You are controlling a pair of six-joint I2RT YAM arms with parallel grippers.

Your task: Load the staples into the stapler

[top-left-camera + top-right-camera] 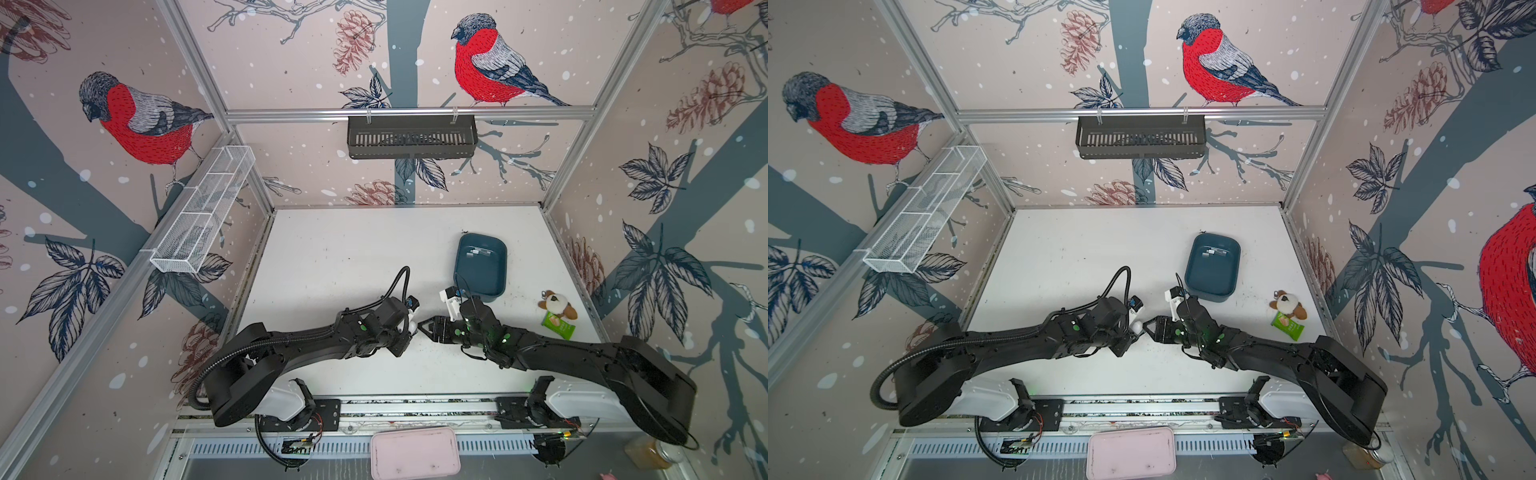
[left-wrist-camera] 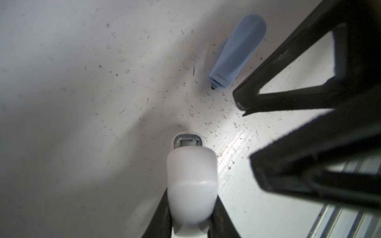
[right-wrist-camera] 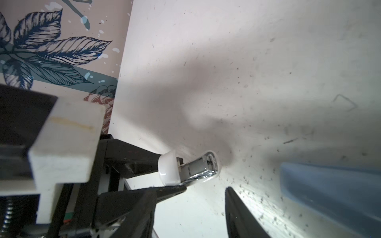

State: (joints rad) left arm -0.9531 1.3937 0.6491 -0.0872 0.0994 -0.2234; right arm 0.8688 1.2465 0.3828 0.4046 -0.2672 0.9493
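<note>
Stapler [image 2: 191, 175], white with chrome channel at its nose, in narrow left gripper [image 2: 192, 208]; right gripper [image 2: 245, 131] wide, empty.

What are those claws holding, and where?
The left gripper pinches the white stapler by the sides of its plastic body; the right gripper is open, holding nothing.

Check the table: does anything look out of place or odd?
Yes. One loose staple lies alone on the white table, outside the blue tray, with dark specks scattered around. A plush dog and green packet seem unrelated. The left gripper holds the white stapler.
</note>
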